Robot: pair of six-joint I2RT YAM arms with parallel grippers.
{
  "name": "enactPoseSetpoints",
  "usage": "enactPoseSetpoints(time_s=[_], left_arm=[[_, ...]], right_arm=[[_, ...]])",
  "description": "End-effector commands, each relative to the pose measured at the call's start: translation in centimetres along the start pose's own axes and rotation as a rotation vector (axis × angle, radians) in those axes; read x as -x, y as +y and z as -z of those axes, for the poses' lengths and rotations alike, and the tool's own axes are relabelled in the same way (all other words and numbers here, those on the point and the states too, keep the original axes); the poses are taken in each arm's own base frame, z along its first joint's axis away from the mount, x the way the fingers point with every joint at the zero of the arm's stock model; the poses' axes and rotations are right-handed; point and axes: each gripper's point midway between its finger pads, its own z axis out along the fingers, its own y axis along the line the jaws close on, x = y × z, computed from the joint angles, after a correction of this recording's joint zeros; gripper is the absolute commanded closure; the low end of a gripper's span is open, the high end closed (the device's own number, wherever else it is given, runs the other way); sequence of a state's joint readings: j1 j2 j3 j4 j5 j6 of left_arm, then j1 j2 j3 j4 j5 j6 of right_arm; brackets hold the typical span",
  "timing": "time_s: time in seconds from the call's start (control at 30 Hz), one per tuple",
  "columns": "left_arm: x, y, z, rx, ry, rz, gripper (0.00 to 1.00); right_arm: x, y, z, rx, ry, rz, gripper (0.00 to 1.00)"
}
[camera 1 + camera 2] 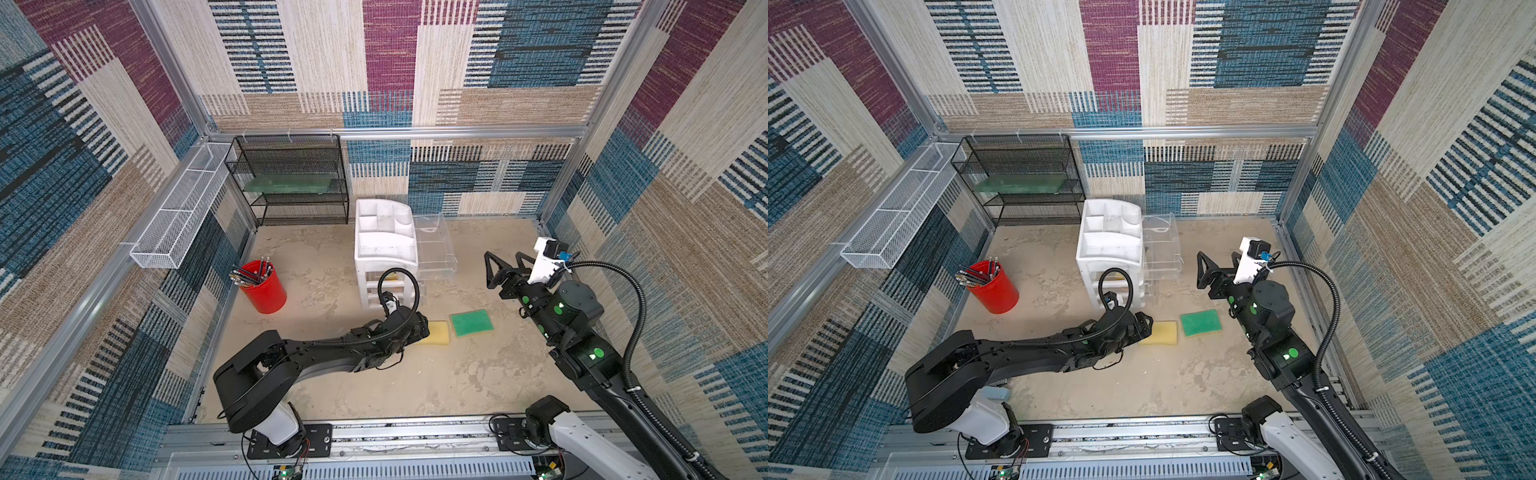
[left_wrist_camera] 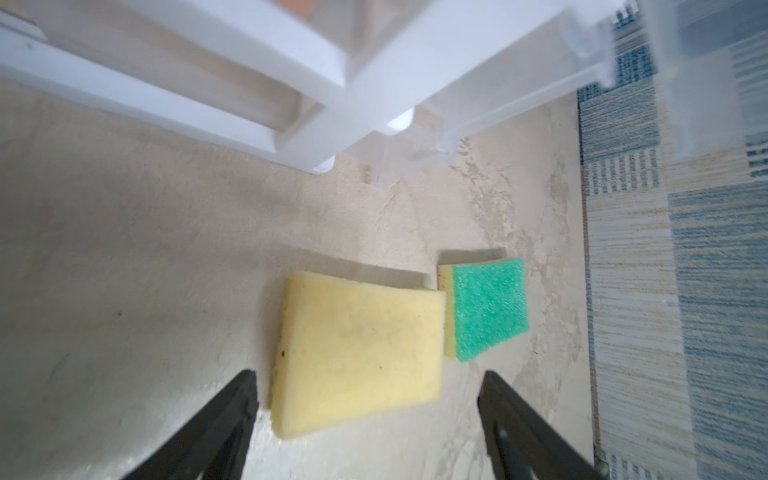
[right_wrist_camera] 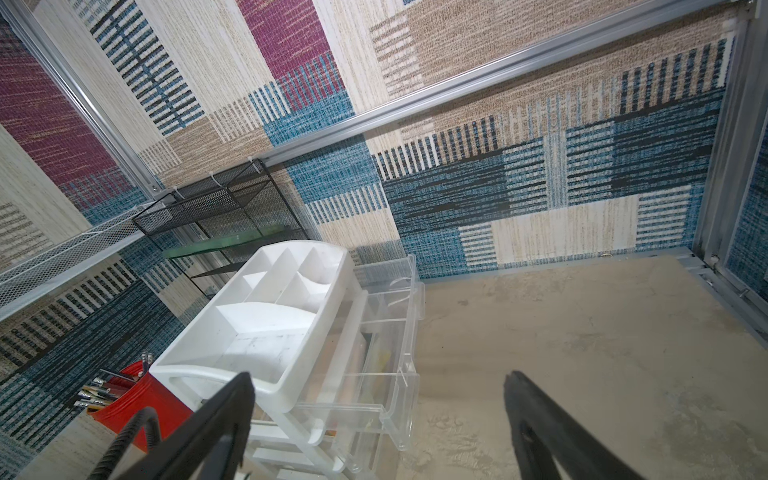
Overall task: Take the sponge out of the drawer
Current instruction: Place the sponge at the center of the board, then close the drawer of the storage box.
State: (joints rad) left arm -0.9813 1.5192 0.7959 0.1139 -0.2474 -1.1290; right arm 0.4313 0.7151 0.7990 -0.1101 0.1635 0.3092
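First, far left: a white wire basket point(image 1: 178, 216) hangs along the left wall. A black mesh rack point(image 1: 291, 178) stands against the back wall just beside it. A red cup point(image 1: 264, 293) full of pencils stands upright on the tabletop point(image 1: 478, 382) in front of the rack, well apart from the chest.

The drawer chest point(image 1: 384, 241) is white with a compartmented tray on top and stands toward the back, near the middle. Its clear drawers point(image 1: 436, 245) are pulled out on the right-hand side. The right wrist view shows the top drawer point(image 3: 386, 316) out, with another out beneath it. Something yellowish shows through the clear plastic; I cannot tell what it is.

The left arm reaches low across the tabletop in front of the chest. The left gripper point(image 2: 370, 390) has its jaws spread wide and grips nothing. One finger sits on each side of the near end of the yellow sponge point(image 2: 357, 357), one just beside its edge and one clearly apart. In both top views the wrist hides the fingers.

The yellow sponge point(image 1: 436, 332) lies flat on the tabletop in front of the chest, outside the drawer. The green-topped sponge point(image 1: 471, 323) lies flat just beside it to the right, green face up, with a narrow gap between them.

The right gripper point(image 1: 508, 262) is raised above the tabletop to the right of the pulled-out drawers and points toward the chest. Its jaws are wide apart and empty.
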Motion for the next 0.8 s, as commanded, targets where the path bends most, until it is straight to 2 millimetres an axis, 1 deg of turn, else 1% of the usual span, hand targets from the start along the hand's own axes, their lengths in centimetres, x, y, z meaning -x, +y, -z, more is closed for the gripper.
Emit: enactPoseSetpoints(time_s=[0.0,0.03,0.23,0.3,0.4,0.5,0.53,0.6,0.63,0.67,0.77], left_arm=[[1.7,-0.8,2.6,0.007,-0.036,-0.117,0.01],[2.2,-0.9,3.5,0.009,-0.051,-0.137,0.00],[5.4,-1.5,10.0,0.023,-0.117,-0.270,0.00],[6.7,-2.1,12.3,0.032,-0.130,-0.342,0.00],[8.5,-3.4,15.3,0.059,-0.120,-0.442,0.00],[10.1,-4.9,17.8,0.057,-0.090,-0.501,0.00],[10.5,-5.2,18.4,0.052,-0.076,-0.524,0.00],[12.7,-5.6,19.7,0.091,-0.090,-0.556,0.00],[13.6,-5.7,20.1,0.103,-0.093,-0.579,0.00],[14.5,-5.6,20.1,0.114,-0.091,-0.596,0.00],[16.4,-4.4,18.7,0.125,-0.055,-0.574,0.00]], right_arm=[[0.4,0.2,-0.2,0.006,-0.007,0.006,0.05],[0.4,0.1,-0.3,0.004,-0.006,0.004,0.05],[0.1,0.0,-1.0,0.008,0.008,0.001,0.05],[0.0,0.1,-1.3,0.014,0.014,-0.002,0.05],[-0.5,0.3,-1.9,0.028,0.030,-0.005,0.05],[-1.0,0.4,-2.7,0.032,0.051,-0.009,0.05],[-1.2,0.4,-2.9,0.031,0.059,-0.008,0.05],[-1.7,0.2,-3.4,0.024,0.074,-0.007,0.05],[-1.8,0.1,-3.7,0.022,0.081,-0.004,0.05],[-2.2,-0.1,-4.1,0.013,0.097,0.000,0.05],[-3.4,-1.9,-5.4,-0.062,0.159,-0.005,0.05]])
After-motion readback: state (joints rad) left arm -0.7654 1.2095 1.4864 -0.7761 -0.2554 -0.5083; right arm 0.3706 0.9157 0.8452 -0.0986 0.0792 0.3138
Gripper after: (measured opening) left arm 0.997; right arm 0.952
